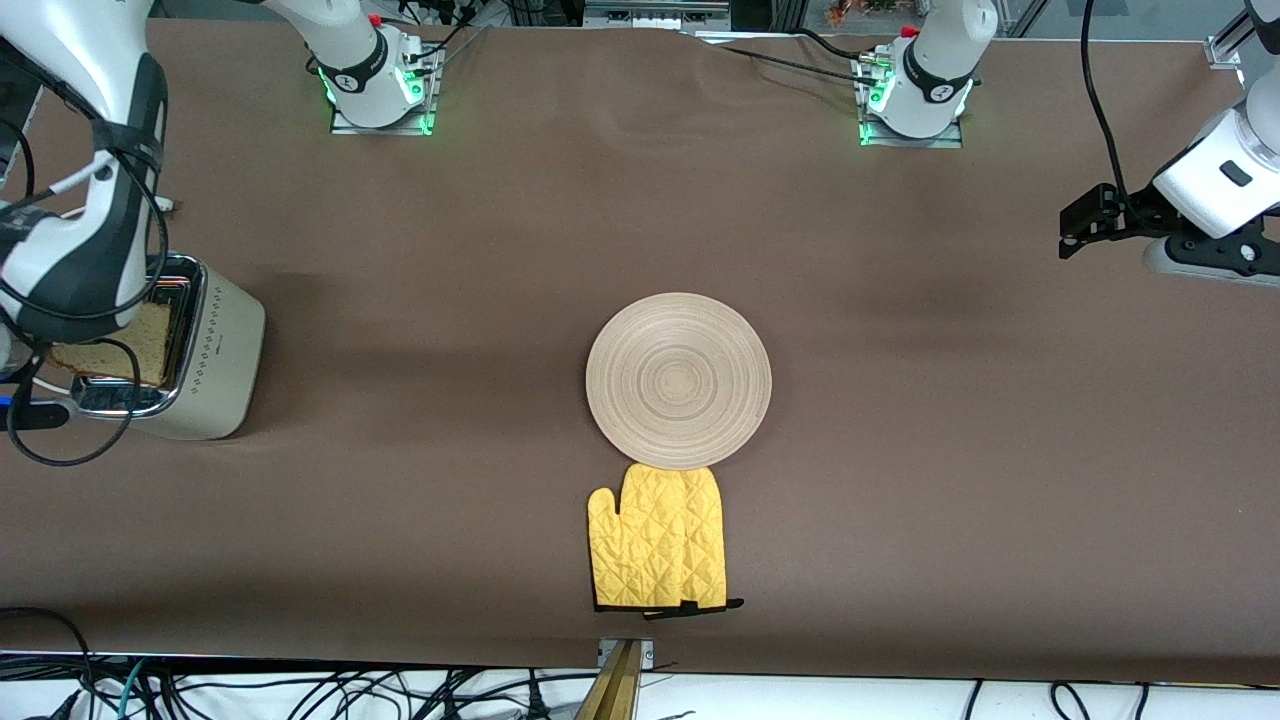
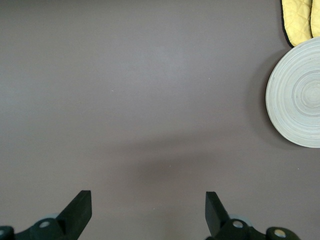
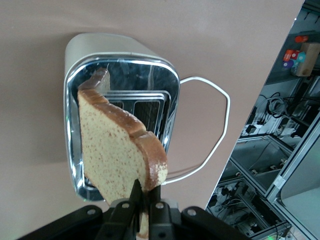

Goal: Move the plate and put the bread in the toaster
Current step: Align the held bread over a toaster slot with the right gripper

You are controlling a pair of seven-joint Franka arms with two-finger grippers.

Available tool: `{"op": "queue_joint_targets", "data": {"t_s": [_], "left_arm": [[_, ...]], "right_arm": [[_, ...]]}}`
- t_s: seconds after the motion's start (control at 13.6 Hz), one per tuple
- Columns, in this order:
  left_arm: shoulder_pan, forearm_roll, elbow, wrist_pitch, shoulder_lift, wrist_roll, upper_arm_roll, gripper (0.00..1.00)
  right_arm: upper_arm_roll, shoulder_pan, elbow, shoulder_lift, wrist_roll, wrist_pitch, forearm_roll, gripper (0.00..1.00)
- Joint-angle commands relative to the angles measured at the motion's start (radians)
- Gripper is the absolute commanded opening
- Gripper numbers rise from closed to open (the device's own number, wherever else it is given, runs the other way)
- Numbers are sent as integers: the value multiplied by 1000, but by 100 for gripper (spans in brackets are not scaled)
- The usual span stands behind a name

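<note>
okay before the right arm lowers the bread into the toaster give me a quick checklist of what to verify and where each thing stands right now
1. Grip: the right pincer is shut on the bread, holding it by one edge. Ok.
2. Position: the bread hangs over the toaster. Ok.
3. Alignment with a slot: the slice looks tilted relative to the slots in the right wrist view. Cannot tell.
4. Slots free: nothing shows in the visible parts of them, though the bread covers part. Cannot tell.
5. Plate: on the table mid-way, touching the yellow oven mitt, away from the toaster. Ok.
6. Left pincer: open, waiting over bare table at its own end. Ok.
</note>
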Motion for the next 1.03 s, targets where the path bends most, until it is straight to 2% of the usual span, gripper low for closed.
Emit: {"op": "queue_joint_targets", "data": {"t_s": [0.0, 0.44, 0.96], "left_arm": [[-4, -18, 13, -2, 0, -8, 5, 100], [-4, -18, 13, -2, 0, -7, 5, 100], [-6, -18, 13, -3, 0, -8, 3, 100]], "right_arm": [[-3, -18, 0, 0, -12, 31, -17, 0], [-9, -54, -3, 5, -39, 9, -19, 0], [-4, -46, -49, 28, 74, 9, -17, 0]]}}
